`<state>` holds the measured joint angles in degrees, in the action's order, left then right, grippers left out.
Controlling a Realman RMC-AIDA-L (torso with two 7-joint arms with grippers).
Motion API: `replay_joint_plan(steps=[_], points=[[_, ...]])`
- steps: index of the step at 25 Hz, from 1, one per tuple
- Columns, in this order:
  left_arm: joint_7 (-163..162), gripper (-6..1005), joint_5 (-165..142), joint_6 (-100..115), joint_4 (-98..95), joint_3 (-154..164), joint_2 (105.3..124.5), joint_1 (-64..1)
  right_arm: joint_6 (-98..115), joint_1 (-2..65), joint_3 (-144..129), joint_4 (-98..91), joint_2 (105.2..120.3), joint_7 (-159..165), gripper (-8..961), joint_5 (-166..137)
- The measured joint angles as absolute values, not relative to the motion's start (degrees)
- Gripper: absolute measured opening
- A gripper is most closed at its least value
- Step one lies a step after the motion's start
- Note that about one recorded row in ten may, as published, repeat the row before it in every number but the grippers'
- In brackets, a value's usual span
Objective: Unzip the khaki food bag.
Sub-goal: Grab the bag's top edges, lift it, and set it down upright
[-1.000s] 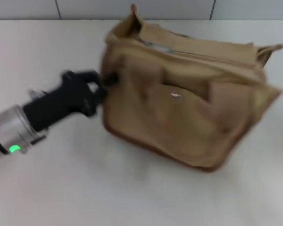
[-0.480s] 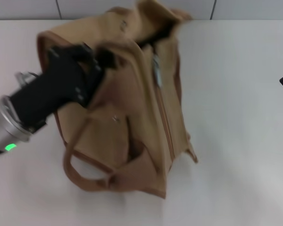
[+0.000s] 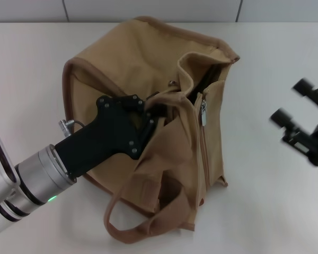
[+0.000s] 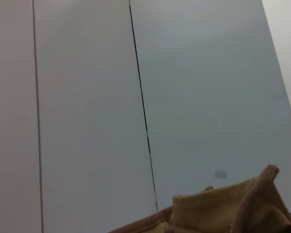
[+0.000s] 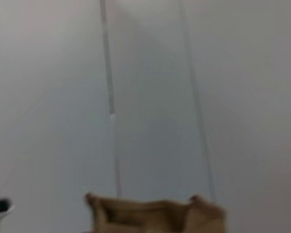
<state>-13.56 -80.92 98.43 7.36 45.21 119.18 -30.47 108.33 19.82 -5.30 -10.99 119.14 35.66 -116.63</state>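
Two grippers were in view, one busy and one hanging back. The khaki food bag [image 3: 148,111] sat on the pale table [image 3: 265,211] a little left of the frame's middle in the head view, turned so that one narrow end faced the camera and its zippered top ran down the right side. The left gripper [image 3: 158,112] came up from the lower left corner on its silver-and-black arm and lay across the bag's near face, its black body pressed into the canvas; its tips were buried in a fold of cloth near the bag's mouth, so I could not tell how far apart the fingers stood or whether they had hold of the fabric. Just right of that fold the metal zipper pull [image 3: 203,113] hung against the tan side, with the zipper line running down below it and a dark gap showing at the upper end of the opening. A small silver snap [image 3: 171,83] sat above the fold. One webbing handle [image 3: 128,228] drooped in a loop toward the lower edge of the frame. The right gripper [image 3: 291,103] hovered at the right edge, well apart from the bag, its two black fingers spread wide with nothing between them. Both wrist views showed mostly grey wall panels with a strip of tan canvas along the bottom.
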Motion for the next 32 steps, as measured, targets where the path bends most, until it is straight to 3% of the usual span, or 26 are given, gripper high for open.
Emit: replay_joint_plan(steps=[14, 19, 32], points=[[-13.53, 62, -80.95, 98.28, 9.36, 44.94, 119.27, -31.81, 94.55, 25.91, -12.13, 3.03, 119.67, 19.84, 655, -116.45], [-13.53, 63, -80.96, 98.26, 9.64, 44.97, 119.27, -31.83, 92.61, 27.12, -12.07, 4.28, 119.72, 19.66, 416, -116.42], [-13.53, 66, -81.50, 97.74, 10.05, 44.86, 119.26, -32.38, 92.37, 28.18, -12.04, 5.30, 119.75, 19.13, 222, -116.36]])
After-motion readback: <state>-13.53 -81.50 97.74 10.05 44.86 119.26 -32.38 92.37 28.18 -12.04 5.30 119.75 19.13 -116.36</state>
